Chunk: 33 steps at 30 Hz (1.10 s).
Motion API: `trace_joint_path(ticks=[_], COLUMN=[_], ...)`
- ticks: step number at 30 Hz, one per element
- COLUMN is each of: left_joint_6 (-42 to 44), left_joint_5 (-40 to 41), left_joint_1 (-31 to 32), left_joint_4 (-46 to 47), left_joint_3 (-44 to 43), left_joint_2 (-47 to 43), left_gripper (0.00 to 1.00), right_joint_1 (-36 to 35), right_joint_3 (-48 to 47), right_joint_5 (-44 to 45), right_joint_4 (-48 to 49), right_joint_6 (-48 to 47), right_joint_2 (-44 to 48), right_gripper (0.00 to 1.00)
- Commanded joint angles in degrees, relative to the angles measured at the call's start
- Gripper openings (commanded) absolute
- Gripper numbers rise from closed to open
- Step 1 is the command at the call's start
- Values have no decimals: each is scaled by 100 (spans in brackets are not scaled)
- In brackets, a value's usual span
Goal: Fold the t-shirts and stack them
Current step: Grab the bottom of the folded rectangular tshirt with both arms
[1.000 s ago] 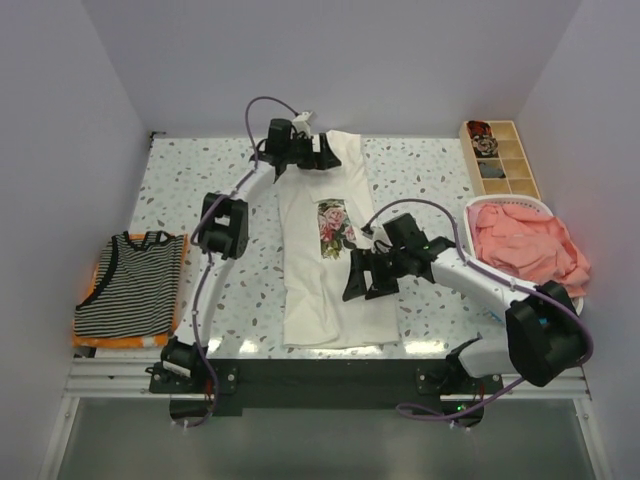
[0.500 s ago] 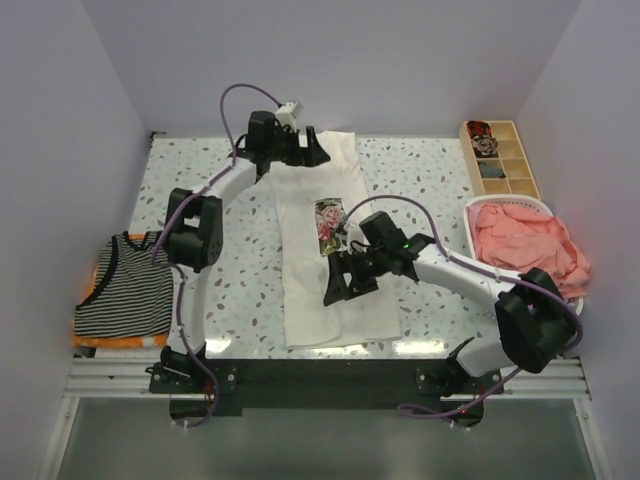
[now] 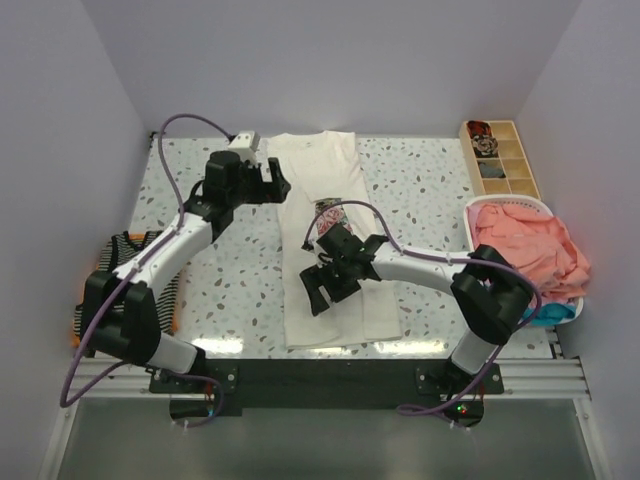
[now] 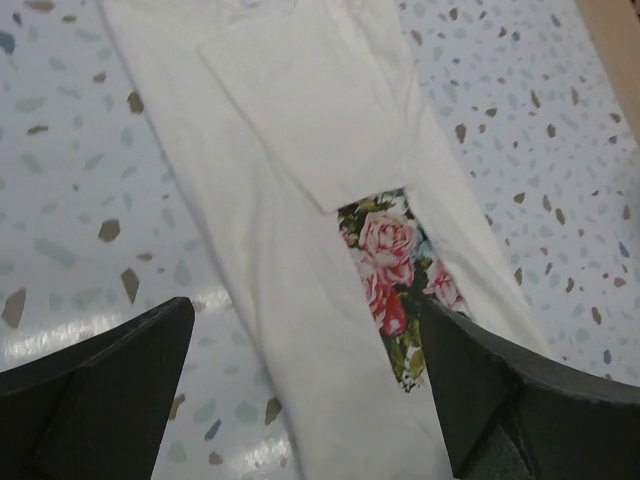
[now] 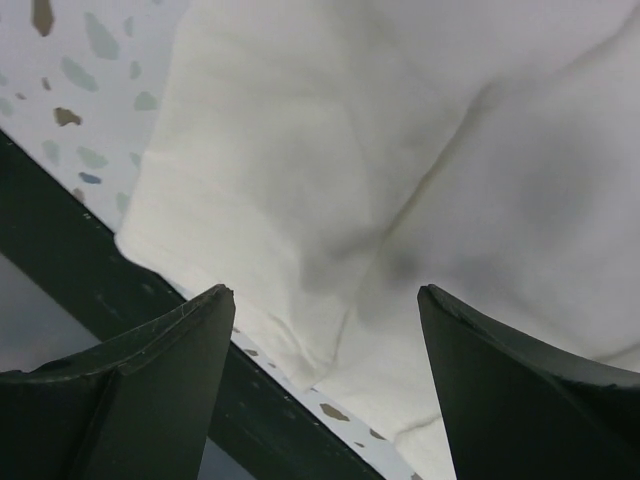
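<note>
Speckled white bench (image 3: 430,180), plain pale walls, and down the middle lies the cream t-shirt (image 3: 345,322), sleeves turned in so it makes one long strip. Its long axis runs straight away from the arm bases: collar at the far end, hem at the near end, rose print (image 4: 395,275) roughly halfway along. Left of the tee sits the striped tee (image 3: 118,248), folded. To the tee's right a coral-pink heap (image 3: 520,245) waits in a white basket (image 3: 500,203), with a wooden tray (image 3: 500,160) farther back. Now the claws. The left claw (image 3: 272,185) hangs just off the tee's left edge near the collar end, fingers spread wide with nothing between them; its wrist view frames cloth and roses in the gap. The right claw (image 3: 325,292) is over the tee's near half, below the print, also spread and empty. Its camera looks down on the hem corner (image 5: 165,235) beside the bench's dark front edge. So the hem lies toward the bases from the right claw, and we judge the right arm plainly nearer to it, while the collar end belongs to the left. We reckon the next fold goes across that long axis, hem up toward collar, and an uneven catch on the hem would skew the strip.
</note>
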State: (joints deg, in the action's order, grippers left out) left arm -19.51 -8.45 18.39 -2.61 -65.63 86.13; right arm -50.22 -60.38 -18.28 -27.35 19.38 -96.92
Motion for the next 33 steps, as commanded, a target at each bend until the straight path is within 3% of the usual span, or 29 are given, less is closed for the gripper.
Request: trace_joint_path(ticks=[1, 5, 13, 25, 30, 33], left_joint_6=[-492, -852, -1081, -1257, -1266, -1266], left_joint_5=[1143, 1301, 1679, 1346, 1240, 1214], left_joint_1=[-29, -20, -11, -20, -20, -20], left_joint_4=[-257, -423, -1075, -1058, -1057, -1022], left_joint_3=[1164, 1964, 2405, 2546, 2590, 2643], left_joint_2=[-1050, -1949, -3330, -3164, -3067, -3049], left_gripper=[100, 100, 100, 100, 100, 100], right_joint_1=[-111, -120, -111, -365, -752, -945], right_joint_3=[-159, -18, 255, 97, 44, 236], right_joint_5=[1193, 1563, 1758, 1415, 2573, 2725], right_joint_4=[-235, -244, -253, -402, -946, -895], right_joint_6=[-197, -162, -74, -180, 110, 198], right_joint_2=[77, 314, 631, 473, -140, -388], right_gripper=[78, 78, 79, 79, 78, 77])
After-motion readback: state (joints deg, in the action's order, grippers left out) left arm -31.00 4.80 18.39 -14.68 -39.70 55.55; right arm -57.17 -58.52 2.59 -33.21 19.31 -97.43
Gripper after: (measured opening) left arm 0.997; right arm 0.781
